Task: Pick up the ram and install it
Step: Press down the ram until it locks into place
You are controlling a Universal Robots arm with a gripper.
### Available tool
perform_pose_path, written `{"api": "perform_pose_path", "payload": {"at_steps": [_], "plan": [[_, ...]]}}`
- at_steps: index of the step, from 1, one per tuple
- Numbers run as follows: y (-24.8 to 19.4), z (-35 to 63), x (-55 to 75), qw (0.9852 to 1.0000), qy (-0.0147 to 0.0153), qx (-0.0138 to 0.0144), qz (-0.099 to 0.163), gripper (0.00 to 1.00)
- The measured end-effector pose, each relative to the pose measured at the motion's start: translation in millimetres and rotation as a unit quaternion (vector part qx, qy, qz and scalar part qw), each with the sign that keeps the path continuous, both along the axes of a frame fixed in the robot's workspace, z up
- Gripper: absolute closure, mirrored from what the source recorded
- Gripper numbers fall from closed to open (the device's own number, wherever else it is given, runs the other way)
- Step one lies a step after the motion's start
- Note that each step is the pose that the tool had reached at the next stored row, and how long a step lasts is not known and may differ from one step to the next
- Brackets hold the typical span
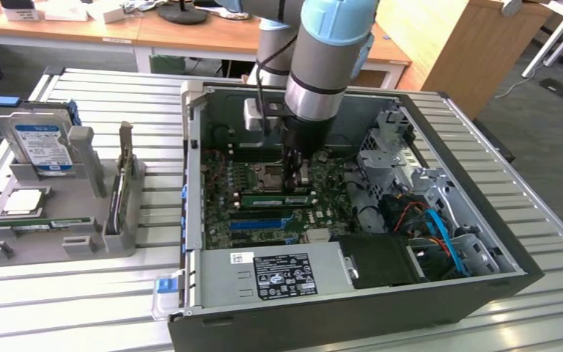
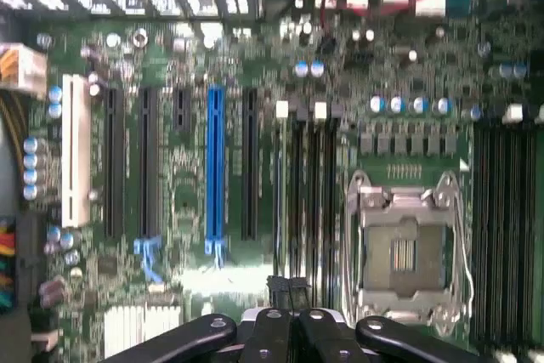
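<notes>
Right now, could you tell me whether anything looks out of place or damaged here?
Nothing stands out. The gripper hangs shut over the green board inside the open computer case, and nothing looks spilled or broken.

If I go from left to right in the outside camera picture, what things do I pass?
Hard drive standing in the gray holder → open computer case with the gripper reaching down over the motherboard → blue cables → wooden cabinet.
</notes>
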State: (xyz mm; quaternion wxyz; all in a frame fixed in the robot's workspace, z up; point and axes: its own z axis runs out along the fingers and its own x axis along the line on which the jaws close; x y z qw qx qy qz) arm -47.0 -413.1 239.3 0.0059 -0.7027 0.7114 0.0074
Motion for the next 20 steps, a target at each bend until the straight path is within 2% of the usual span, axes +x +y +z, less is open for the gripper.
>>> {"api": "perform_pose_path", "payload": {"at_steps": [2, 7, 10, 20], "plan": [[0.2, 0.0, -24.0, 1.0000, 0.0000, 0.0000, 0.000, 0.89], [0.2, 0.0, -35.1, 1.0000, 0.0000, 0.0000, 0.000, 0.89], [0.3, -0.1, -39.4, 1.0000, 0.0000, 0.0000, 0.000, 0.89], [0.2, -0.1, -41.3, 1.0000, 0.0000, 0.0000, 0.000, 0.89]]}}
